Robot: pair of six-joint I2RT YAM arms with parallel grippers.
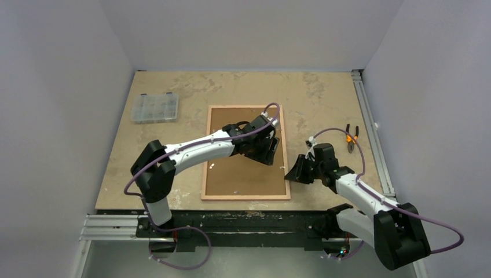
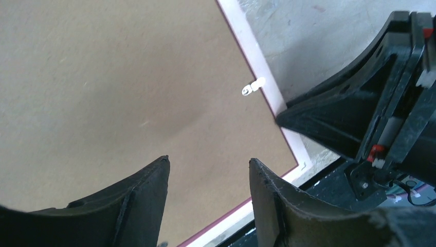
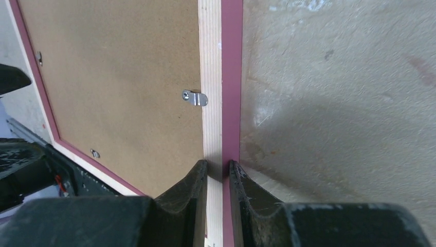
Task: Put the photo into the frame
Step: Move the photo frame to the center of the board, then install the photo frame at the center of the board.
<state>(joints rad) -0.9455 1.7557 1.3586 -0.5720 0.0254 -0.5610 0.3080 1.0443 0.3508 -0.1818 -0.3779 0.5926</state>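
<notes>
Left gripper (image 2: 208,164): jaws spread, holding nothing, hovering low over the plain brown backing board (image 2: 103,77), on its 3 o'clock half in the overhead view. Right gripper (image 3: 218,167): jaws drawn narrow and pinching the 3 o'clock rail of the thin pinkish light-wood rectangular picture frame (image 3: 211,51), apparently steadying it. The frame lies back-up and flat on the mottled beige table (image 1: 324,98), long axis 12 to 6, with the board seated inside it. The photo shows in no view; whether it sits beneath the board I cannot tell. A small silver metal turn clip (image 3: 195,98) sits on the pinched rail, just ahead of the right fingers at 11 o'clock on that wrist view. From the free left gripper it lies toward 4 o'clock in the overhead view. Likely next: swinging clips over the board.
</notes>
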